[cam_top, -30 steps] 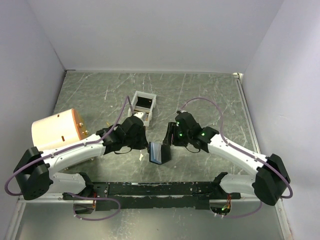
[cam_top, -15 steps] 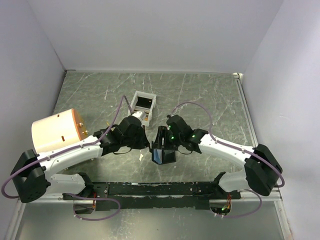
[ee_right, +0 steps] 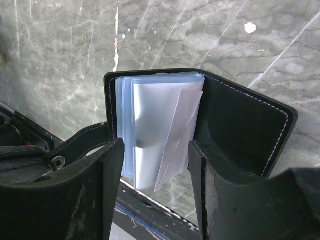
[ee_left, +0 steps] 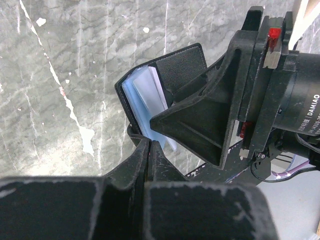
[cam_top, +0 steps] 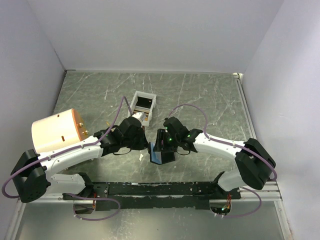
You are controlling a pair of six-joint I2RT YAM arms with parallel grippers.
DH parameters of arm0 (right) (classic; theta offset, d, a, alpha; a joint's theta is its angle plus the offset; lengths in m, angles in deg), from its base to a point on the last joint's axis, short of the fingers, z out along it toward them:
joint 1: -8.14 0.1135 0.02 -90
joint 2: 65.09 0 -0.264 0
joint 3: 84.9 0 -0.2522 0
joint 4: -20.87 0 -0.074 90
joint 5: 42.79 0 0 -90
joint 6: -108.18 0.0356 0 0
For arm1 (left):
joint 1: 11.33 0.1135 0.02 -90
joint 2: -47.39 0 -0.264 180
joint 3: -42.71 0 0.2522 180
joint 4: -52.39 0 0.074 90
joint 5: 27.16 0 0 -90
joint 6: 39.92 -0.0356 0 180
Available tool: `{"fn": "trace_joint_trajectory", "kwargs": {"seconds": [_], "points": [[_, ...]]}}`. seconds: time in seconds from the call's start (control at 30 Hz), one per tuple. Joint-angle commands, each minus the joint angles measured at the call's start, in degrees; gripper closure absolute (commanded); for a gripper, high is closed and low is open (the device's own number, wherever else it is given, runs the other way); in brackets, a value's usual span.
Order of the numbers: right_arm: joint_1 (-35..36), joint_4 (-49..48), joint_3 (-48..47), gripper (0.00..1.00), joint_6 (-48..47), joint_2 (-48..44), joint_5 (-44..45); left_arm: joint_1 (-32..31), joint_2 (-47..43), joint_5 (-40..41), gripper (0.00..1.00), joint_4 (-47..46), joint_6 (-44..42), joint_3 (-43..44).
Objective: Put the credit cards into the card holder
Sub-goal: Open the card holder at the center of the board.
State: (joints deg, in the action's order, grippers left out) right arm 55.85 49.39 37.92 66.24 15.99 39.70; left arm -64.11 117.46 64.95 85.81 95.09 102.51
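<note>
The card holder (ee_right: 240, 125) is held open, the lower edge of its black cover pinched in the tightly closed left gripper (ee_left: 149, 150). Its pale blue sleeves (ee_right: 150, 110) lie between the half-spread fingers of the right gripper (ee_right: 155, 150). No card is seen in either jaw. The sleeves should be parted gently against a firm pinch, so that one pocket is exposed.

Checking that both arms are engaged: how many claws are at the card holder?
2. The left claw is shut on the card holder's near edge. The right claw, jaws apart, straddles its pale sleeves.
</note>
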Motion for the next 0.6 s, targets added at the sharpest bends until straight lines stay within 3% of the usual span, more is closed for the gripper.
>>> {"fn": "trace_joint_trajectory", "kwargs": {"seconds": [0.0,0.57], "points": [[0.33,-1.66,0.43,0.44,-1.23,0.59,-0.69,-0.31,-0.01,-0.64,0.93,-1.14,-0.28,0.77],[0.31,-4.89,1.99,0.40,-1.58,2.83,-3.32,-0.31,0.07,-0.88,0.93,-1.28,-0.33,0.40]]}}
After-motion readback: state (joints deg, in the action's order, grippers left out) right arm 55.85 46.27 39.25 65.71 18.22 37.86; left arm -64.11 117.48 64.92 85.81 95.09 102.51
